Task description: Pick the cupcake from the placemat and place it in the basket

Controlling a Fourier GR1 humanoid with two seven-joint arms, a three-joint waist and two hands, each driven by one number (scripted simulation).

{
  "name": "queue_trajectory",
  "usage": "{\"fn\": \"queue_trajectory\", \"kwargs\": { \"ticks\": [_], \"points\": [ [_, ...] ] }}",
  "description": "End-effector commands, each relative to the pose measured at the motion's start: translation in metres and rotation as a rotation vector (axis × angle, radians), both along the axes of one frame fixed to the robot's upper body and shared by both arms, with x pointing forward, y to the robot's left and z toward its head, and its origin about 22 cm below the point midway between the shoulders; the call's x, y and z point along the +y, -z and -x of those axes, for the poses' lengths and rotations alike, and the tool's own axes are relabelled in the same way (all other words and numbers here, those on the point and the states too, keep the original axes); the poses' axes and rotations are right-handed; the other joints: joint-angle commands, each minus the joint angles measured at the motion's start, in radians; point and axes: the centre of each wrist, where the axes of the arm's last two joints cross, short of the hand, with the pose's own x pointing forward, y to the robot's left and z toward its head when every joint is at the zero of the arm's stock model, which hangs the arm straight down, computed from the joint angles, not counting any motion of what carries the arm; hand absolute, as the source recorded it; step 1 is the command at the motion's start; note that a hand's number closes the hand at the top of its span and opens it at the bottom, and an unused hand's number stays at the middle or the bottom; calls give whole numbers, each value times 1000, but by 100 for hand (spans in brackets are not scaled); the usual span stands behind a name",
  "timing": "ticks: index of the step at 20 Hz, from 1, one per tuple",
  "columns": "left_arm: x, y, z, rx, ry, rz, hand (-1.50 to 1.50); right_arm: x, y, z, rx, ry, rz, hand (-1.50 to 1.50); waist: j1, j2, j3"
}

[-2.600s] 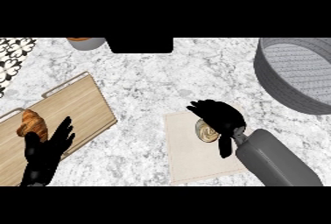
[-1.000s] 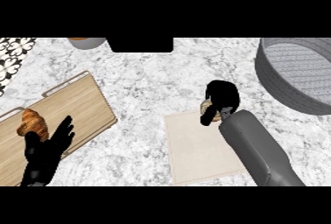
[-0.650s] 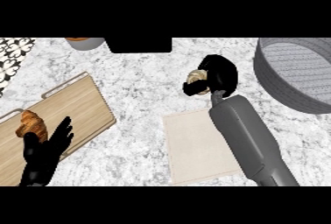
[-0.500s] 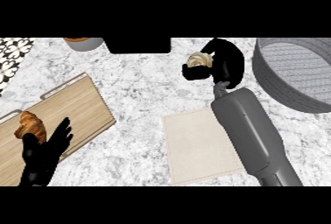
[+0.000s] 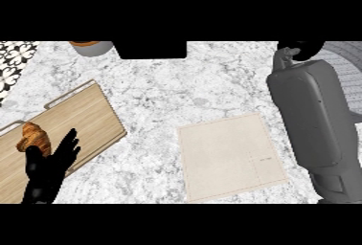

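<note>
Cupcake off the placemat [image 5: 233,158] and unseen, your right hand [image 5: 300,47] hangs by the basket [image 5: 350,57], its hold impossible to tell; next, release inside.

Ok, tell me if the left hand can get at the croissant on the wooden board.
Probably yes: the left hand rests open right beside the croissant on the wooden board, with nothing visibly between them.

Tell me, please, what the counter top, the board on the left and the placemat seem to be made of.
The counter top looks like stone, perhaps marble: white with grey veining. The board looks like matte wood: tan, with straight grain lines. The placemat seems to be cloth: matte beige, with a faint stitched line near its edge.
</note>
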Motion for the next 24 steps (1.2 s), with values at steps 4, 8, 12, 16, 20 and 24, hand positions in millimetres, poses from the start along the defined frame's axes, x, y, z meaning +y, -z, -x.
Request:
{"fn": "queue_trajectory", "kwargs": {
  "ticks": [4,8,12,16,20,24],
  "points": [
    [-10,21,6,114,26,54,0,-48,-72,-3,-62,144,-44,150,10,14,-19],
    [-9,28,9,114,27,48,0,-84,-89,-3,-41,180,-40,150,8,14,-19],
    [-12,17,-5,116,34,49,0,-121,-82,-10,-12,208,-19,150,9,16,-18],
    [-1,18,-3,124,37,46,0,-151,-58,-15,10,234,9,150,11,18,-18],
    [-12,21,5,103,45,49,0,-170,-42,-26,30,232,4,150,27,21,-18],
    [-22,30,0,116,35,39,0,-185,-42,-29,12,221,-60,150,21,22,-18]
  ]
}}
